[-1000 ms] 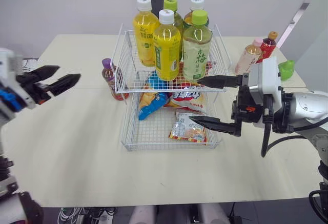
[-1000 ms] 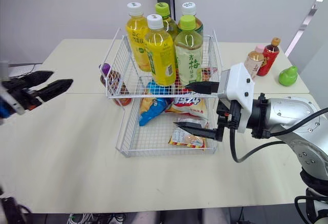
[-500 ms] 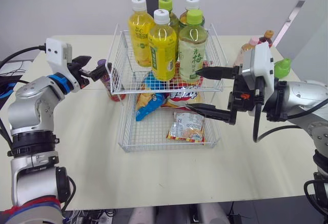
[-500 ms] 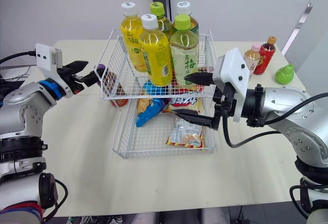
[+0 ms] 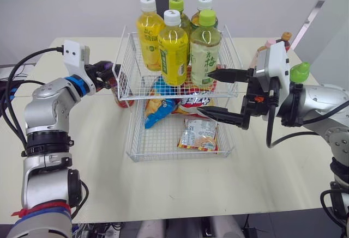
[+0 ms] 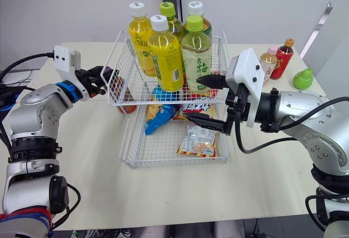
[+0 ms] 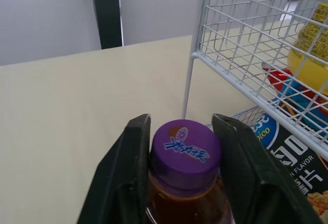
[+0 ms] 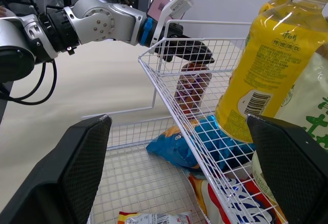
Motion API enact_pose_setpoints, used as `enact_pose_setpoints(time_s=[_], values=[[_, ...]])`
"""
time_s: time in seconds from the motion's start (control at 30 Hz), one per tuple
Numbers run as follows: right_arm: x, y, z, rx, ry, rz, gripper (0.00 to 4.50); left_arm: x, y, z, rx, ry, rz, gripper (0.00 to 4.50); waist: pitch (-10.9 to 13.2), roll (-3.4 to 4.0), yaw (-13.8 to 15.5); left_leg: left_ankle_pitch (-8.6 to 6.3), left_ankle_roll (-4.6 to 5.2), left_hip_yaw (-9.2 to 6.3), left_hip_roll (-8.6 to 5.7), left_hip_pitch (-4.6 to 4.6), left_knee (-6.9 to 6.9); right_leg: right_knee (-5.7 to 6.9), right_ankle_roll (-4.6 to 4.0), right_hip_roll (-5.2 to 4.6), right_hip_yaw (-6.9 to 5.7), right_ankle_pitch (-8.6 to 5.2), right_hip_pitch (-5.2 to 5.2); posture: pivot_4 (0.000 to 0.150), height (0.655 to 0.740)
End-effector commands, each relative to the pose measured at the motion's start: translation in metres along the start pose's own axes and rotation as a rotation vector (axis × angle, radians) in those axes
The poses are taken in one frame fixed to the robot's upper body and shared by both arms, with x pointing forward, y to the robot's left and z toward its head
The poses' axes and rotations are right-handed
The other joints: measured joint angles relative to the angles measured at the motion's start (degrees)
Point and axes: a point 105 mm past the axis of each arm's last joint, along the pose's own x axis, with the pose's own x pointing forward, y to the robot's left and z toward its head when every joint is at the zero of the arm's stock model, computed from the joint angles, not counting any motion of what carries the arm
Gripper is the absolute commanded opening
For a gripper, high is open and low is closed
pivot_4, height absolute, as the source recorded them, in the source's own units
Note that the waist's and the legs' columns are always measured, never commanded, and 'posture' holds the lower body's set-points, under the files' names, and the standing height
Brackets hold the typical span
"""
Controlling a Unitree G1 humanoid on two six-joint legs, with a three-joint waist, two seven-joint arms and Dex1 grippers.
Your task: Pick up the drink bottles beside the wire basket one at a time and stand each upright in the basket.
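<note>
— Where's the right end effector (image 5: 206,92)?
— Spread wide, empty, at the wire basket's (image 5: 132,135) right side.
— And the left end effector (image 5: 107,70)?
— Pinching the cap of the purple-capped bottle (image 7: 185,149), which stands upright on the worktop (image 5: 98,167) just beside the basket's left side.
— Further back?
— Two small bottles (image 6: 283,58) near the far right corner.

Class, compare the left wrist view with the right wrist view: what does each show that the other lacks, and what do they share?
Left wrist view: the printed top of the purple cap, with the left tool's fingers pressed against its sides. Right wrist view: the yellow bottle's barcode label, a snack packet on the basket floor, and the right tool, wide open. Shared: the purple-capped bottle, the wire basket and the blue snack bag.
</note>
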Motion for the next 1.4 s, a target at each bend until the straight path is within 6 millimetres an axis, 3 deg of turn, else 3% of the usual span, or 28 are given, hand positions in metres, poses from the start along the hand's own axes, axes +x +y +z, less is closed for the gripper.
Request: enact_pose_setpoints(time_s=[0.03, 0.2, 0.5, 0.63, 0.87, 1.17, 1.2, 1.3, 1.4], values=[[-0.001, -0.001, 0.011, -0.048, -0.027, -0.007, 4.5, 0.002, -0.004, 0.01, 0.028, -0.026, -0.018, 1.33, 0.0, 0.0, 0.0, 0.0, 0.0, 0.0, 0.0, 0.0, 0.0, 0.0, 0.0, 0.0, 0.0, 0.0, 0.0, 0.15, 0.7308], [-0.001, -0.002, 0.012, -0.055, -0.032, -0.01, 4.5, -0.008, -0.003, 0.019, 0.046, -0.05, -0.017, 1.33, 0.0, 0.0, -0.01, 0.0, 0.0, 0.0, 0.0, 0.0, 0.02, 0.0, 0.0, 0.0, 0.01, 0.0, 0.01, 0.15, 0.7308], [-0.007, -0.005, 0.021, -0.056, -0.072, -0.027, 4.5, -0.048, -0.001, 0.043, 0.09, -0.065, 0.0, 1.33, 0.01, 0.0, -0.18, 0.0, 0.0, -0.04, 0.07, -0.01, -0.04, -0.02, -0.01, -0.05, 0.03, 0.0, -0.03, 0.15, 0.7308], [-0.007, -0.007, 0.019, -0.052, -0.071, -0.032, 4.5, -0.073, -0.01, 0.07, 0.131, -0.052, -0.092, 1.33, 0.03, -0.04, -0.14, 0.0, 0.0, -0.03, 0.07, -0.02, -0.03, -0.03, -0.01, -0.04, 0.02, 0.0, -0.03, 0.15, 0.7308], [-0.003, -0.015, 0.013, -0.06, -0.062, -0.039, 4.5, -0.111, -0.001, 0.135, 0.213, -0.055, -0.126, 1.33, 0.05, -0.02, -0.16, 0.0, 0.0, 0.0, 0.08, -0.02, -0.04, -0.04, -0.01, 0.16, 0.01, -0.01, -0.03, 0.15, 0.7308], [0.008, -0.002, 0.012, -0.049, -0.106, 0.044, 4.5, -0.13, -0.021, 0.203, 0.202, -0.099, -0.25, 1.33, 0.08, -0.05, -0.18, 0.0, 0.0, -0.03, 0.11, -0.04, -0.04, -0.04, 0.01, 0.32, 0.03, -0.03, -0.02, 0.15, 0.7308], [0.002, 0.0, 0.016, -0.056, -0.107, 0.05, 4.5, -0.131, -0.023, 0.208, 0.205, -0.1, -0.258, 1.33, 0.09, -0.04, -0.24, 0.0, 0.0, -0.04, 0.12, -0.05, -0.03, -0.04, 0.01, 0.34, 0.01, -0.04, -0.03, 0.15, 0.7308], [-0.043, 0.006, 0.044, -0.104, -0.1, 0.067, 4.5, -0.133, -0.027, 0.224, 0.238, -0.101, -0.273, 1.33, 0.34, 0.21, 0.18, 0.0, 0.0, -0.07, 0.1, -0.14, -0.05, -0.08, 0.03, 0.33, 0.0, -0.06, -0.07, 0.15, 0.7308], [-0.051, 0.011, 0.048, -0.116, -0.091, 0.076, 4.5, -0.135, -0.027, 0.233, 0.254, -0.103, -0.278, 1.33, 0.27, 0.12, -0.14, -0.04, 0.07, -0.03, 0.08, -0.11, -0.12, -0.11, 0.06, 0.28, 0.02, -0.12, -0.04, 0.15, 0.7308]])
